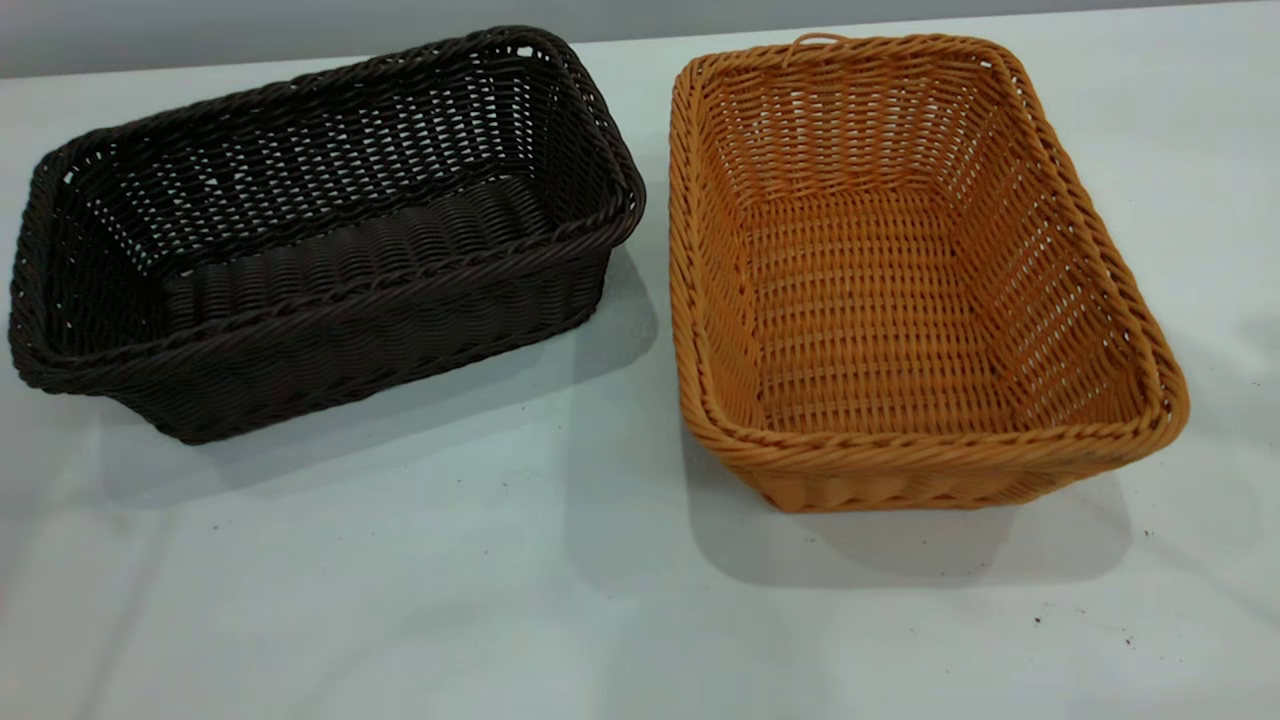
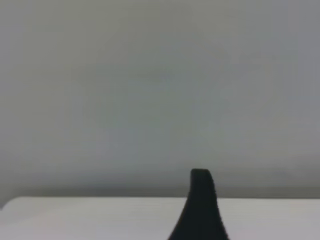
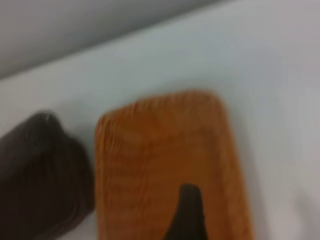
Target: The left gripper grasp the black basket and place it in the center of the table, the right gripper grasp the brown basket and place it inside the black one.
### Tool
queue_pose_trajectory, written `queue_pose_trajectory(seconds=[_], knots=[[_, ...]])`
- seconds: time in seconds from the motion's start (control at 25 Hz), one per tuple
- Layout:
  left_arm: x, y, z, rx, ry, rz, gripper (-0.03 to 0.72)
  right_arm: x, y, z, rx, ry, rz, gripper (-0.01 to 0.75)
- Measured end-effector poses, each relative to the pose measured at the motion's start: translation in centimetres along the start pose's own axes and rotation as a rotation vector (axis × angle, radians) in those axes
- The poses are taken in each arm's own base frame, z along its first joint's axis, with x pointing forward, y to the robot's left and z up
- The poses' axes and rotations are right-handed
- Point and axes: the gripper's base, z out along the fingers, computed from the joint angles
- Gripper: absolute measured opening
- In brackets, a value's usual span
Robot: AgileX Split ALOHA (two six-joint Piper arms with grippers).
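The black basket (image 1: 320, 225) stands on the table (image 1: 400, 600) at the left in the exterior view, turned at a slant. Beside it at the right stands the brown basket (image 1: 900, 280), a small loop at its far short end. Both are empty and a narrow gap separates them. Neither gripper shows in the exterior view. In the right wrist view a dark part of my right gripper (image 3: 187, 212) hangs high over the brown basket (image 3: 160, 160), with the black basket (image 3: 42, 175) next to it. The left wrist view shows a dark part of my left gripper (image 2: 200, 210) over bare table (image 2: 100, 220), no basket in it.
A grey wall (image 1: 300, 25) runs behind the table's far edge. White tabletop with small dark specks (image 1: 1040, 620) stretches in front of both baskets.
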Motion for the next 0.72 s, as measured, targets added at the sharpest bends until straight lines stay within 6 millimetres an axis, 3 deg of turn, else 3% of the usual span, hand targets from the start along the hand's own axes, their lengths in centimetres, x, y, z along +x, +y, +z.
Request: queue_pose_trajectory(seconds=[0.32, 0.52, 0.72], knots=[[2.5, -0.6, 5.3, 0.016, -0.035, 0.145, 0.508, 2.5, 0.4, 2.4, -0.106, 0.389, 0.288, 0.583], [3.9, -1.6, 7.7, 0.07, -0.012, 0.267, 0.508, 4.4, 1.0, 4.0, -0.048, 0.651, 0.468, 0.583], [5.3, -2.1, 9.0, 0.094, 0.008, 0.297, 0.508, 6.0, 2.4, 6.8, 0.052, 0.799, 0.622, 0.583]])
